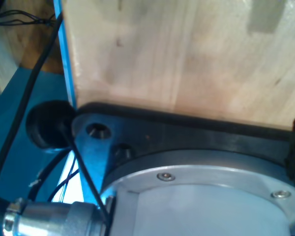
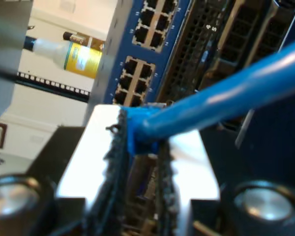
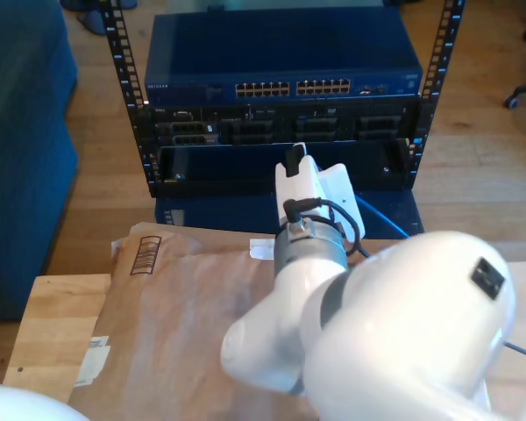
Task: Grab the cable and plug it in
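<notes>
Insertion step: our second gripper (image 2: pixel 140 147) pinches the blue Ethernet cable (image 2: pixel 221 101) by its plug, facing the network switch (image 2: pixel 137 59); next, align plug with a port. First gripper's state: open.

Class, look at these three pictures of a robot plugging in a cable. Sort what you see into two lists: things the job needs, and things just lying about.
Needed for the job:
blue cable, clamped in my second gripper
blue network switch with its ports

Just lying about:
yellow-labelled bottle
brown paper
wooden table

Barcode on the cardboard (image 3: pixel 146 256) — digits unreadable.
</notes>
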{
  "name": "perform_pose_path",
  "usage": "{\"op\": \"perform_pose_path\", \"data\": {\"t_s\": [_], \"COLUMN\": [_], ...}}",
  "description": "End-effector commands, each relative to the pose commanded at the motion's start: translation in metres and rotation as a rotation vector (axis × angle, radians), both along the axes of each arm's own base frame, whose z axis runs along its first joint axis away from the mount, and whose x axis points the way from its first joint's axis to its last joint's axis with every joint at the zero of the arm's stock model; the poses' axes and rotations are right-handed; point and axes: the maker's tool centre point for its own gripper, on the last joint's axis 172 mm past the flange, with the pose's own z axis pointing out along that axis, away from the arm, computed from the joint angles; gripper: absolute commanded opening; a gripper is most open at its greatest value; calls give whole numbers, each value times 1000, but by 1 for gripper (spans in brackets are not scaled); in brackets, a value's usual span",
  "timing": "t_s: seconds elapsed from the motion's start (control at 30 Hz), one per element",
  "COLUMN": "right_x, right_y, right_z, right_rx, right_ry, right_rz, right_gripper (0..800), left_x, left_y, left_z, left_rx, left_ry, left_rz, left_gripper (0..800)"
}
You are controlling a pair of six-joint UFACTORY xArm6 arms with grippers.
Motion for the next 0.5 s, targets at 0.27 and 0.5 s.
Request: {"op": "perform_pose_path", "data": {"t_s": [0.27,0.5], "right_x": [12,6], "right_y": [11,5], "right_z": [20,52], "right_rx": [8,-25], "right_ry": [-43,-73], "right_rz": [27,29], "right_gripper": [1,0], "left_x": [0,0], "left_y": [-1,0], "left_z": [0,0], "left_rx": [-3,0], "left_ry": [0,0], "left_rz": [0,0], "left_gripper": [800,800]}}
